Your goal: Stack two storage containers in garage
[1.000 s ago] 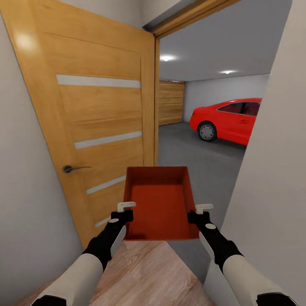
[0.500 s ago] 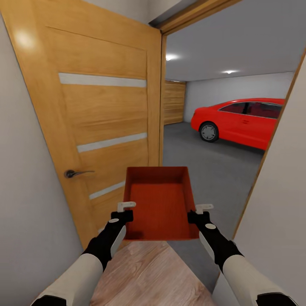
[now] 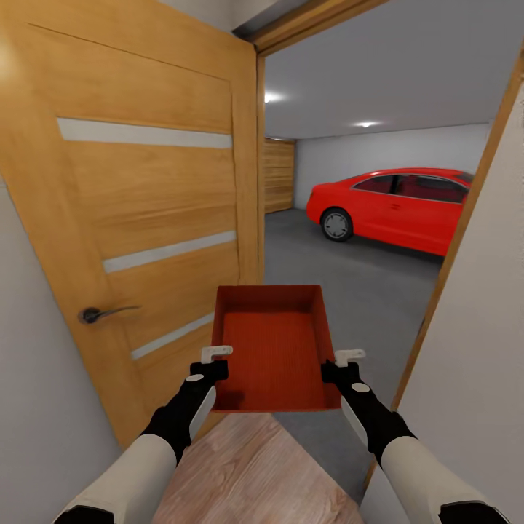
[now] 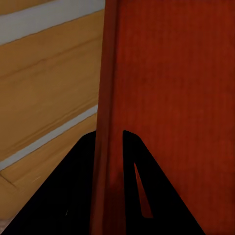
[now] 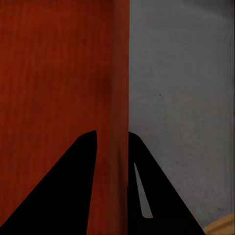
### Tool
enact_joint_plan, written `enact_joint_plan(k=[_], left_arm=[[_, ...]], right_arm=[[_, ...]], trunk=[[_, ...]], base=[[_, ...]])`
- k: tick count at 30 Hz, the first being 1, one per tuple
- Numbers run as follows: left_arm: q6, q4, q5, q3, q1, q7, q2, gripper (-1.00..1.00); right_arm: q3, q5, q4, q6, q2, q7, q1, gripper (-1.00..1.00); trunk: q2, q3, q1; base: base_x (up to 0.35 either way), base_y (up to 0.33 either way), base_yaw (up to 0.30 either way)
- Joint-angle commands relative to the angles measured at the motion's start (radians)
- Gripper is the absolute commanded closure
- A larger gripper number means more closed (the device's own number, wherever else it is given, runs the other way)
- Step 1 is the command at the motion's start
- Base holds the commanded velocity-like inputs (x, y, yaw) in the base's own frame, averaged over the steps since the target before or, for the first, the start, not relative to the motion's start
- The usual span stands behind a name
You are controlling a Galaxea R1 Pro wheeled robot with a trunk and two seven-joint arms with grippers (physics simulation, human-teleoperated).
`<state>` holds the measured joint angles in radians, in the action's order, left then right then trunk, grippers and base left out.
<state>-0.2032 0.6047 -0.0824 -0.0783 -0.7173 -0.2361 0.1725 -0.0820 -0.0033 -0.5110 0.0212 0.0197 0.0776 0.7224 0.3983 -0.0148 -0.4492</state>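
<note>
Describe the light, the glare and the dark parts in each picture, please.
Head view: two round ceiling lights glow in the garage, with a soft glare on the door. Left wrist view: the claw fingers are flat black on the bin wall. Right wrist view: the same black fingers, and the grey floor evenly lit.

No text, label, brand, number or sign can be read anywhere in these views; every visible surface is plain and carries no lettering.
</note>
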Motion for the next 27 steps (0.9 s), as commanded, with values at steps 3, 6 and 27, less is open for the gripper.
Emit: enact_joint_plan(k=[3,6,27], left_arm=[[-0.004,0.053,-0.011,-0.003,-0.001,-0.008,0.001,1.0],[-0.004,0.053,-0.011,-0.003,-0.001,-0.008,0.001,1.0],[-0.004,0.053,-0.011,-0.003,-0.001,-0.008,0.001,1.0]], right_arm=[[-0.001,-0.001,0.002,0.002,0.0,0.005,0.0,1.0],[-0.001,-0.001,0.002,0.002,0.0,0.004,0.0,1.0],[-0.001,-0.001,0.002,0.002,0.0,0.004,0.0,1.0]], trunk=[[0.002,-0.002,-0.001],[0.002,-0.002,-0.001],[0.002,-0.002,-0.001]], base=[[0.154,0.12,-0.25],[0.154,0.12,-0.25],[0.154,0.12,-0.248]])
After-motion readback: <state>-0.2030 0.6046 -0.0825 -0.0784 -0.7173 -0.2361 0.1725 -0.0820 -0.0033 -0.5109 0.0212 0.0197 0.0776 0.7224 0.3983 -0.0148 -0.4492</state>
